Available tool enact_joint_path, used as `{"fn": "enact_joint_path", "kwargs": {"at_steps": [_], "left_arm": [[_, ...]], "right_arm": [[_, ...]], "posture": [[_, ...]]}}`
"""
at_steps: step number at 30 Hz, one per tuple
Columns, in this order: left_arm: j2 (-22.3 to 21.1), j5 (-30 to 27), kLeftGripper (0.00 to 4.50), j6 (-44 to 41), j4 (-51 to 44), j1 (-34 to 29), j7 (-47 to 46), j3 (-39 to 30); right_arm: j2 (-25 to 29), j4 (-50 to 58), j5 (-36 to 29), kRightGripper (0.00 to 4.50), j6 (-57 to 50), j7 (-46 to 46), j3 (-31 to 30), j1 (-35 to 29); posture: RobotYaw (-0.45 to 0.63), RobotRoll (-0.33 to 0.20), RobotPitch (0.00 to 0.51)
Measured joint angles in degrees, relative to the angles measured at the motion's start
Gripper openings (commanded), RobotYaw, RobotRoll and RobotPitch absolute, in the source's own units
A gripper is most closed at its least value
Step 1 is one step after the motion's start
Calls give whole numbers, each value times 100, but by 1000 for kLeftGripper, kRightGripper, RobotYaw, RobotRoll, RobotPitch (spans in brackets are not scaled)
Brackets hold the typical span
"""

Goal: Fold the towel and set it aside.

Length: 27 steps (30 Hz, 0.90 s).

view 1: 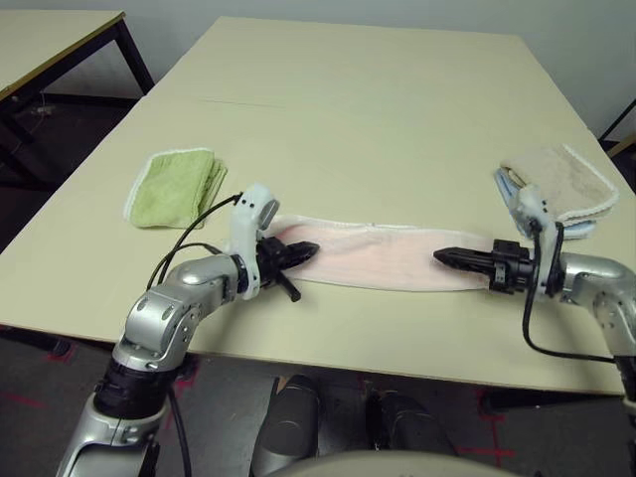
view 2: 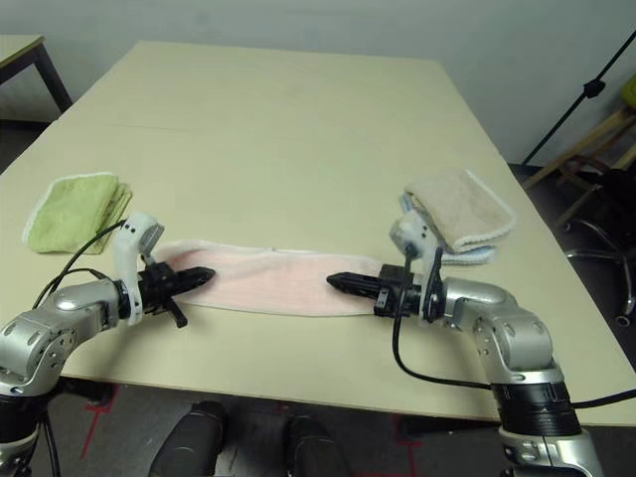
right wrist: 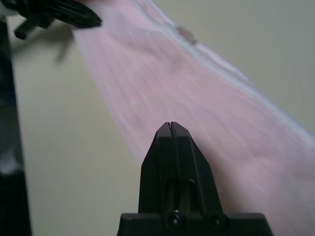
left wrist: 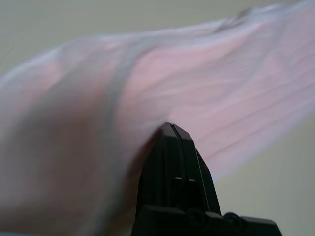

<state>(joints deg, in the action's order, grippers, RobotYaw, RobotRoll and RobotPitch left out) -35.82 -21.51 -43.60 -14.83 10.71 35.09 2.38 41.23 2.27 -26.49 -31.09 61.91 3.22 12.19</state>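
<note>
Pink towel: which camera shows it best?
The left eye view: the pink towel lies there as one long strip, both ends partly behind the grippers. The right eye view shows nearly the same. The left wrist view gives a close-up of folds, the right wrist view a stretch of its white edging.

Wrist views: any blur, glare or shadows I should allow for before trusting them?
Left wrist view: the towel is blurred, its edging smeared, while the gripper is crisper, with a dark shadow beside it. Right wrist view: towel soft too, a blurred shadow on the table under the other gripper. Neither wrist view has strong glare; the left eye view has highlights on the silver forearms.
</note>
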Motion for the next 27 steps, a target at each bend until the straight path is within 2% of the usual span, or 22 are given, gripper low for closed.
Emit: {"fn": "enact_joint_path", "kwargs": {"at_steps": [6, 12, 15, 22, 27], "left_arm": [[-367, 219, 14, 717, 806, 13, 86, -563], [-371, 234, 14, 1024, 1522, 366, 89, -974], [-215, 72, 14, 942, 1662, 544, 64, -1188], [-215, -6, 14, 796, 1725, 514, 265, -1222], [-555, 232, 14, 1026, 2198, 400, 559, -1122]], "right_arm": [[-8, -663, 494, 0, 647, -84, -151, -1], [-67, -1278, 939, 0, 1273, -130, -387, 253], [-180, -1514, 1086, 0, 1549, -139, -435, 406], [-262, -1785, 1323, 0, 1969, -153, -483, 539], [-138, -2478, 1810, 0, 2716, -368, -506, 904]], "posture": [[173, 0, 168], [174, 0, 167], [176, 0, 165], [176, 0, 166], [174, 0, 165]]}}
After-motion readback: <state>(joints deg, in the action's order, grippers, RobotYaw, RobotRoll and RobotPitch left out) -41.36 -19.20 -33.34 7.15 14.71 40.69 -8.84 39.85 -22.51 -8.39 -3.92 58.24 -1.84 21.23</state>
